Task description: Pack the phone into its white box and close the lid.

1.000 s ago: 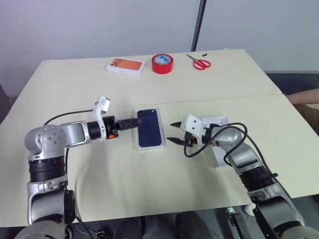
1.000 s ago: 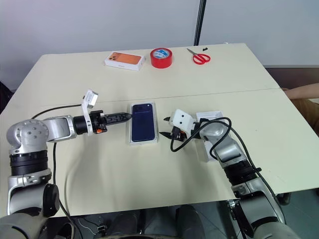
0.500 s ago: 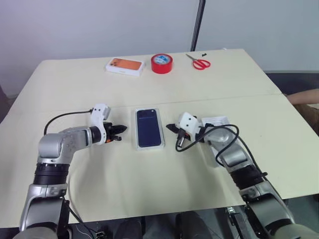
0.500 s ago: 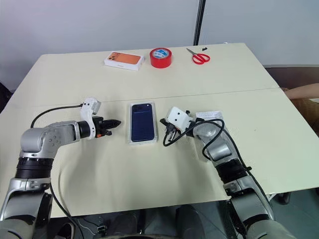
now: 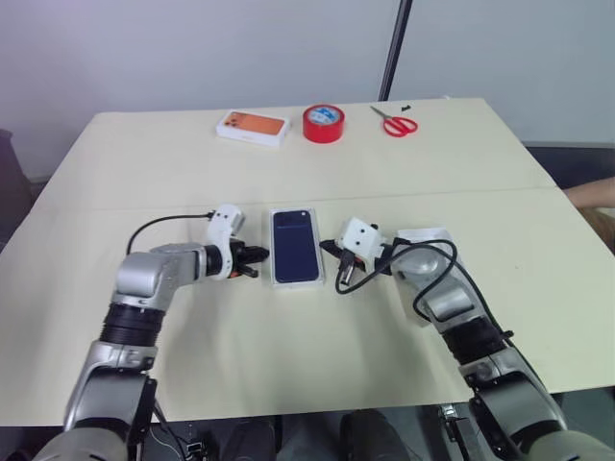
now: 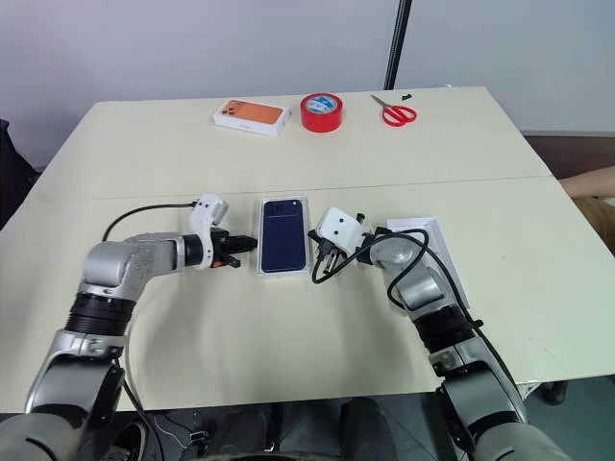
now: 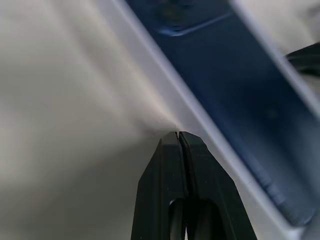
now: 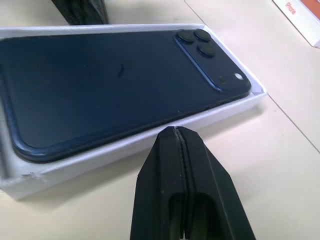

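Beside the white box (image 5: 294,284), both arms point inward, fingers (image 8: 175,145) pressed together, holding nothing.

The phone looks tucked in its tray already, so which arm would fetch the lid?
Probably the right. The lid lies on the table just beside the right arm, while the left gripper sits on the far side of the white box holding the phone. Both grippers are shut.

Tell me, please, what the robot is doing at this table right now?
It is packing a slim navy-blue phone, which already lies in the shallow white box. The left gripper and right gripper, jaws shut, flank the box's long sides. The white lid sits behind the right arm, not yet on.
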Controlling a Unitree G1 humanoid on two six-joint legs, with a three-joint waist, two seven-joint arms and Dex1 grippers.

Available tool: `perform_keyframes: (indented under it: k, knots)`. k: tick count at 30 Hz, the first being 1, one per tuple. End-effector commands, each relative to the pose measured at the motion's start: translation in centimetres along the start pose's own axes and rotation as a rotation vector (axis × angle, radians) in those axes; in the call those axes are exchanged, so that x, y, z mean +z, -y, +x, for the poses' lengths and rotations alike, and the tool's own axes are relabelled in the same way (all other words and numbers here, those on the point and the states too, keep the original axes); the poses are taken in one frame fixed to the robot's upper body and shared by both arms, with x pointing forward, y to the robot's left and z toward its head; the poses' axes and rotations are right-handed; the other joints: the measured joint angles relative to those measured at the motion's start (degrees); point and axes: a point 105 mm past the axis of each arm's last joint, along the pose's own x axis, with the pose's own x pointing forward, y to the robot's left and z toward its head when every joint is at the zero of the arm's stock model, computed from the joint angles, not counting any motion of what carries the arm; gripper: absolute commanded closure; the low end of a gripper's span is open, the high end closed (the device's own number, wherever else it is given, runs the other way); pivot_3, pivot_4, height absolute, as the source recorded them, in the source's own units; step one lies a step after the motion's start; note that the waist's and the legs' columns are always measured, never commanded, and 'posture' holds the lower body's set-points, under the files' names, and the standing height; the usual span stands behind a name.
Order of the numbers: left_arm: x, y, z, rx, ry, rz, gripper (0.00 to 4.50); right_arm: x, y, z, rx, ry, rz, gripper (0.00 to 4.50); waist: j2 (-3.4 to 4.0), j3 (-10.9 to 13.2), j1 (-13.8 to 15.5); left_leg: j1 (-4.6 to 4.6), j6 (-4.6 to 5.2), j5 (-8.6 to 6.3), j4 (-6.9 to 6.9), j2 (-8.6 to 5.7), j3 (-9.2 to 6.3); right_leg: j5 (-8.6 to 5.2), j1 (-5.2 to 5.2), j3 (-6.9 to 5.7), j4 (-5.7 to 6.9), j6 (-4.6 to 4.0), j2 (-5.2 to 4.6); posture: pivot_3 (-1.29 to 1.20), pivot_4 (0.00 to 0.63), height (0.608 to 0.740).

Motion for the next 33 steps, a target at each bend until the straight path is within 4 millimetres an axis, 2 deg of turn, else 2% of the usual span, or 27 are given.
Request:
perform_keyframes:
  k: [1, 7, 12, 18, 21, 25, 29, 31, 33]
  knots:
    - [-0.5, 3.2, 2.2, -0.125, -0.032, -0.002, 4.43, 0.5, -0.5, -1.0, 0.001, 0.016, 0.004, 4.50, 0.00, 0.0, 0.1, 0.00, 0.02, 0.00, 0.00, -0.06, -0.03, 0.00, 0.03, 0.00, 0.00, 0.00, -0.04, 0.00, 0.150, 0.740]
    - [-0.7, 5.7, 4.3, -0.196, -0.035, -0.004, 4.43, -1.6, -0.2, -3.7, -0.053, -0.059, 0.042, 4.50, 0.00, 0.0, 0.5, 0.00, 0.07, 0.01, 0.03, -0.13, -0.07, -0.01, 0.08, 0.01, -0.01, 0.01, -0.07, 0.00, 0.150, 0.740]
    - [0.1, 7.7, 5.9, -0.251, 0.004, -0.057, 4.43, -3.6, 0.4, -6.0, -0.123, -0.130, 0.069, 4.50, -0.02, 0.0, 1.3, 0.00, 0.12, 0.01, 0.08, -0.15, -0.05, -0.02, 0.12, 0.01, -0.02, 0.03, -0.08, 0.00, 0.150, 0.740]
    - [-0.1, 9.2, 6.4, -0.311, 0.004, -0.064, 4.43, -4.2, 1.1, -7.7, -0.180, -0.156, 0.085, 4.50, -0.02, 0.0, 1.2, 0.00, 0.15, 0.00, 0.10, -0.18, -0.05, -0.02, 0.16, 0.02, -0.04, 0.04, -0.09, 0.00, 0.150, 0.740]
    - [0.4, 8.5, 6.2, -0.302, 0.018, -0.111, 4.43, -4.2, 1.2, -8.2, -0.179, -0.166, 0.078, 4.50, -0.02, 0.0, 0.9, 0.00, 0.14, 0.00, 0.09, -0.16, -0.05, -0.03, 0.13, 0.02, -0.03, 0.05, -0.08, 0.00, 0.150, 0.740]
    - [0.7, 6.8, 5.5, -0.251, 0.049, -0.099, 4.43, -4.1, 1.5, -8.9, -0.180, -0.178, 0.067, 4.50, -0.03, 0.0, 0.7, 0.00, 0.14, 0.00, 0.08, -0.16, -0.04, -0.03, 0.11, 0.02, -0.02, 0.06, -0.07, 0.00, 0.150, 0.740]
    - [1.0, 5.8, 4.8, -0.227, 0.073, -0.092, 4.43, -4.3, 1.9, -9.7, -0.187, -0.194, 0.051, 4.50, -0.03, 0.0, 0.2, 0.00, 0.14, 0.00, 0.07, -0.14, -0.04, -0.03, 0.10, 0.02, -0.02, 0.06, -0.07, 0.00, 0.150, 0.740]
    - [1.6, 5.3, 3.9, -0.232, 0.115, -0.103, 4.43, -4.3, 2.4, -10.1, -0.199, -0.201, 0.040, 4.50, -0.03, 0.0, -0.1, 0.00, 0.14, 0.01, 0.06, -0.14, -0.05, -0.03, 0.10, 0.02, -0.02, 0.06, -0.06, 0.00, 0.150, 0.740]
    - [2.2, 4.0, 2.5, -0.213, 0.163, -0.112, 4.43, -4.2, 2.8, -10.6, -0.212, -0.201, 0.037, 4.50, -0.03, 0.0, -0.3, -0.01, 0.13, 0.01, 0.03, -0.12, -0.05, -0.04, 0.07, 0.03, -0.01, 0.06, -0.06, 0.00, 0.150, 0.740]
